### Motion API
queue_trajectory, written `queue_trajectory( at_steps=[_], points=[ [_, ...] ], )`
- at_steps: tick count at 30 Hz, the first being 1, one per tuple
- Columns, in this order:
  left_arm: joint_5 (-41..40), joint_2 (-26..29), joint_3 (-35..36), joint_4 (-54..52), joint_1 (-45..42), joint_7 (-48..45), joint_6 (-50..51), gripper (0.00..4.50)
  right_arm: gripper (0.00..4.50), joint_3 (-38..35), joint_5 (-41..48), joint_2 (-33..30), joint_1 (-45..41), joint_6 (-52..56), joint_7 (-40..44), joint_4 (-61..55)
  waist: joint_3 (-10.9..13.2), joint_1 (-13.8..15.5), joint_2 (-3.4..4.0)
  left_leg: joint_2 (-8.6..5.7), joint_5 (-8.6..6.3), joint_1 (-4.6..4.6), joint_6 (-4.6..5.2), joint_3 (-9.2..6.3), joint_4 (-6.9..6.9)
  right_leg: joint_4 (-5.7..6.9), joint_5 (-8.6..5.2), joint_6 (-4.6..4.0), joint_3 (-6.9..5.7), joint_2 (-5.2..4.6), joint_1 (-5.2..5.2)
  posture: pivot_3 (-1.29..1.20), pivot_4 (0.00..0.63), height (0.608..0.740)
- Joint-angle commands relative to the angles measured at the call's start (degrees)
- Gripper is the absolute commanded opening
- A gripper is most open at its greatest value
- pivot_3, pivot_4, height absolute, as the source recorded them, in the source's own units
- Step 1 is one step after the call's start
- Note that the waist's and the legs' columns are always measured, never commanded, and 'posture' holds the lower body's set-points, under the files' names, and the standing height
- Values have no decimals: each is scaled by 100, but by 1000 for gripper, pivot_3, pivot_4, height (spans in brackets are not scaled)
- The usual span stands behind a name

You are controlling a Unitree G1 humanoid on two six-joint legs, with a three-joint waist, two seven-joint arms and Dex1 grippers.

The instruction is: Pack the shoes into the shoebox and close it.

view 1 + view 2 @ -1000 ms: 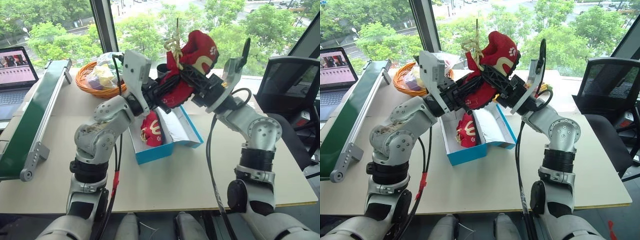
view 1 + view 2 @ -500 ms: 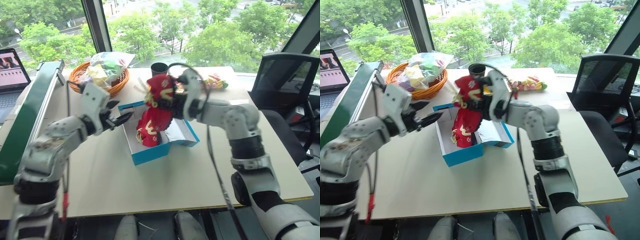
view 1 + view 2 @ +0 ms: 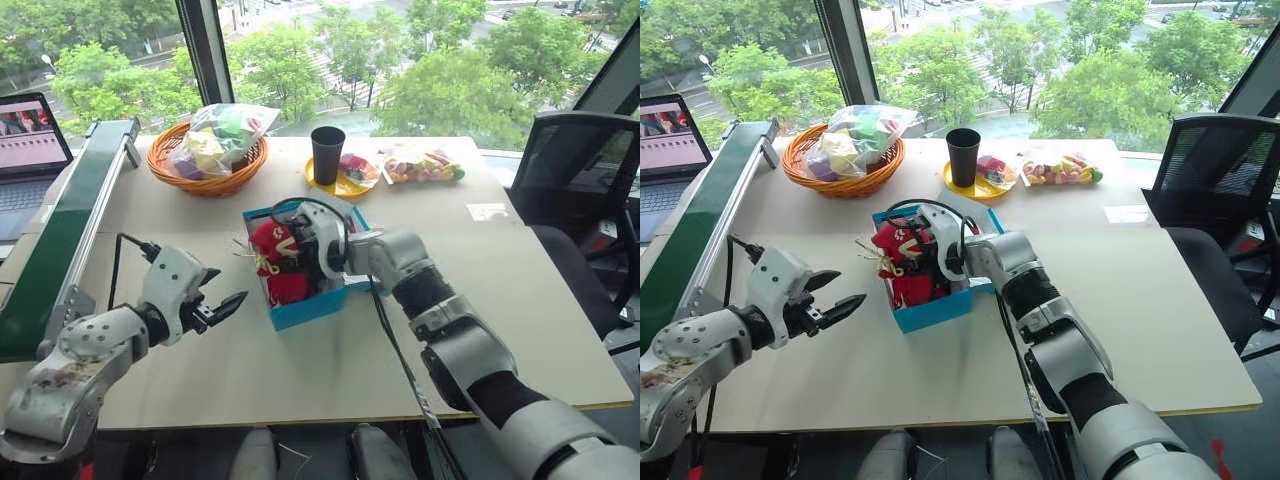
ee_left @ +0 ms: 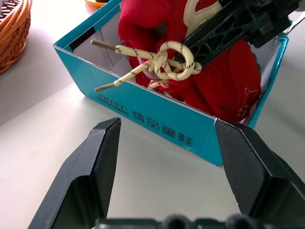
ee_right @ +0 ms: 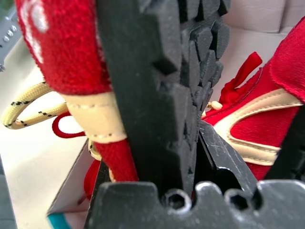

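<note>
The blue shoebox (image 3: 312, 304) stands open in the middle of the table. Both red shoes (image 3: 270, 252) are inside it, one lying low and the other on top with its cream laces (image 4: 162, 59) hanging over the box's left wall. My right gripper (image 3: 298, 248) reaches into the box from the right and is shut on the upper shoe. In the right wrist view that shoe's black sole (image 5: 162, 95) stands between the fingers. My left gripper (image 3: 228, 287) hovers open and empty over the table, left of the box and pointing at its blue wall (image 4: 162, 129). My right arm hides the lid.
At the back of the table are an orange wicker basket (image 3: 205, 160) with a plastic bag, a black cup (image 3: 327, 155) on a yellow plate, and a snack packet (image 3: 420, 165). A green conveyor (image 3: 60, 220) and a laptop (image 3: 30, 140) line the left side. An office chair (image 3: 580, 170) stands on the right.
My right gripper has brought the raised shoe down into the box beside the other one. The left gripper has let go, dropped and pulled back to the left of the box.
</note>
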Motion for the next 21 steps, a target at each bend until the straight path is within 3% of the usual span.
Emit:
queue_trajectory(
  at_steps=[1,6,15,21],
  points=[
    [-43,-35,172,-272,-13,87,32,3334,2813,244,-691,-74,46,-295,55,551,0,-1,0,0,-1,26,-1,1,-5,-5,-4,1,0,0,24,0,150,734],
    [-23,-70,70,-196,-122,100,31,3334,4433,206,-1013,-192,-9,-405,193,444,0,4,0,1,-1,46,-1,-2,-4,-5,-27,29,-3,0,43,0,150,734],
    [11,-106,-209,82,-533,5,-26,3334,4471,226,-1584,-779,-110,-560,299,-110,1,69,1,-2,0,40,-1,-7,-1,-8,-24,26,-6,-2,46,0,150,734],
    [-15,-66,-262,204,-659,-108,-52,3334,4471,-640,-751,-1131,-244,737,814,-1508,2,51,1,-2,0,19,-1,-7,-5,-8,-19,17,-6,-2,23,0,150,734]
  ],
)
